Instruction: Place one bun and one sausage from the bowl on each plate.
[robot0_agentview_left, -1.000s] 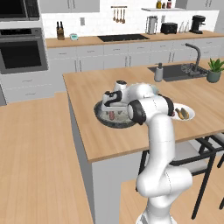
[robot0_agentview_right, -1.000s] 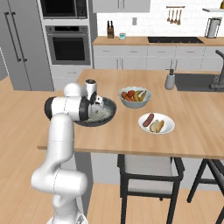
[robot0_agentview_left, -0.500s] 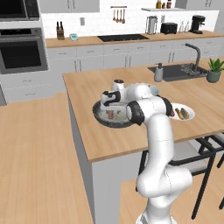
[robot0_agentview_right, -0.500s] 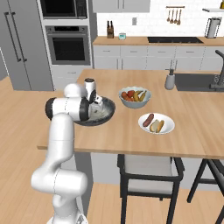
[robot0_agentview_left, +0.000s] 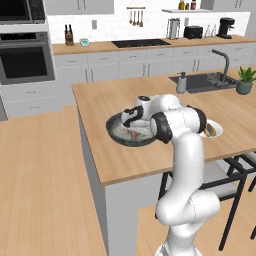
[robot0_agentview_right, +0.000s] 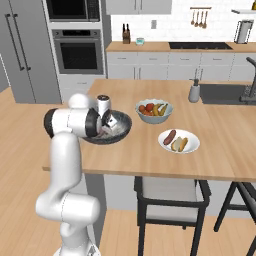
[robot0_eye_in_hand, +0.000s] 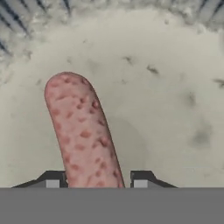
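Note:
My gripper (robot0_eye_in_hand: 97, 179) is down inside the dark speckled bowl (robot0_eye_in_hand: 166, 87), shut on a reddish-brown sausage (robot0_eye_in_hand: 83, 131) that lies on the bowl's floor and runs away from the fingers. A dark fingertip sits close on each side of it. From the base, the hand (robot0_agentview_left: 135, 120) reaches into the bowl (robot0_agentview_left: 114, 131) near the island's left edge, and the same bowl (robot0_agentview_right: 125, 125) shows beside the arm. To the right, a white plate (robot0_agentview_right: 192, 147) holds one sausage (robot0_agentview_right: 169, 137) and one bun (robot0_agentview_right: 183, 144). No bun shows in the bowl.
A pale bowl of fruit (robot0_agentview_right: 154, 111) stands just behind and right of the dark bowl. A soap bottle (robot0_agentview_right: 193, 91) and the sink (robot0_agentview_left: 200, 82) are at the island's far side. Stools stand under the near edge.
The fingers have come together onto the sausage from wide open. The arm has shifted slightly, and the dishes have stayed where they were.

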